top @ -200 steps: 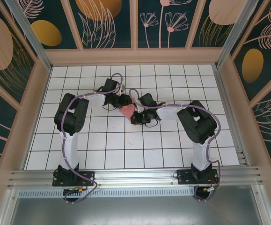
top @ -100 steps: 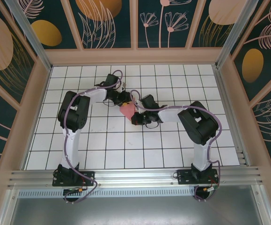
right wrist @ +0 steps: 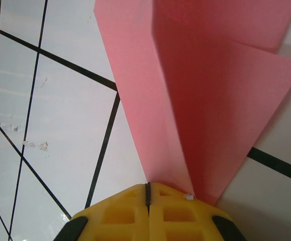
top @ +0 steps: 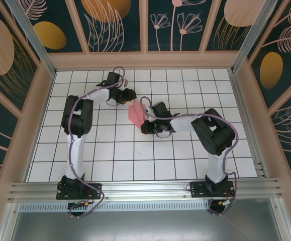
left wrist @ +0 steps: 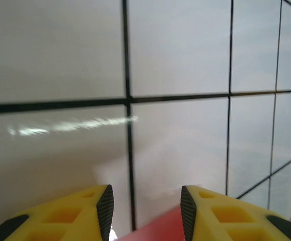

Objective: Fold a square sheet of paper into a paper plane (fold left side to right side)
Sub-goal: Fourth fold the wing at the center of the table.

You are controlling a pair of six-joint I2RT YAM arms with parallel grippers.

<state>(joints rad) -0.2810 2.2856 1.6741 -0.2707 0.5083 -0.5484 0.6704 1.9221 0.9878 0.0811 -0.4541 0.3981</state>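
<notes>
One paper point(top: 136, 114), two arms, two grippers. The salmon-pink paper lies near the middle of the gridded table point(top: 185, 160), folded into a narrow wedge, between the two grippers.

The right gripper point(top: 143, 126) sits at the paper's near end. The left gripper point(top: 130, 94) is just beyond the far end and apart from the paper.

The top view gives the layout but not the jaws. The right wrist view does: the right gripper point(right wrist: 149, 193) has its yellow fingers point(right wrist: 125, 213) pressed together with no gap, pinching the paper point(right wrist: 200, 100) at its narrow end. From there the paper fans out in layers over the white tiles: a long flap on the left with a sharp crease, and a wider layer on the right that crosses a black grid line.

In the left wrist view, the left gripper point(left wrist: 146, 206) has its yellow fingers point(left wrist: 70, 218) clearly apart, about halfway, with bare tile and a grid crossing ahead. Nothing is clamped between them. A red sliver shows at the bottom edge in the gap; I cannot tell what it is.
</notes>
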